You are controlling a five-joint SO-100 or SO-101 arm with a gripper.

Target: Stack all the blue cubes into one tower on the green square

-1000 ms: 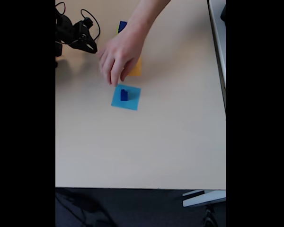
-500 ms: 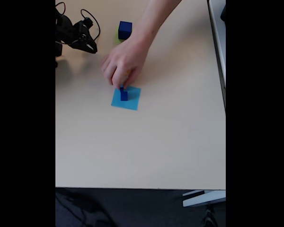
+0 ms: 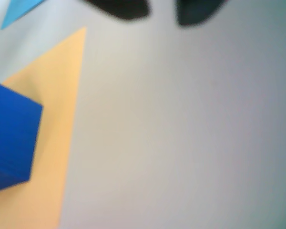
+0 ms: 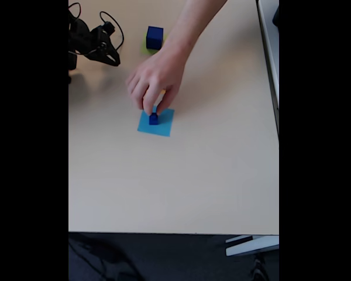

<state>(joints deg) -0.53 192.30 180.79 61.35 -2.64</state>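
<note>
Pincer (image 4: 112, 58) empty, apart from cubes (image 4: 154, 37)

A pale beige table (image 4: 181, 175) seen from above, framed by black bars on both sides; a person's bare forearm reaches in from the top edge, slanting down to the left; the hand (image 4: 154, 79) hangs over the middle of the table, fingertips (image 4: 150, 107) pointing down and touching a small dark blue cube (image 4: 153, 119); that cube sits on a flat light-blue square (image 4: 162, 126); a sliver of orange square (image 4: 161, 95) shows beside the fingers; farther up, a larger blue cube (image 4: 154, 37) rests on the green square (image 4: 146, 45), mostly hidden beneath it; the black robot arm sits at upper left, its gripper (image 4: 112, 58) well apart from the hand; cables loop behind it.
</note>
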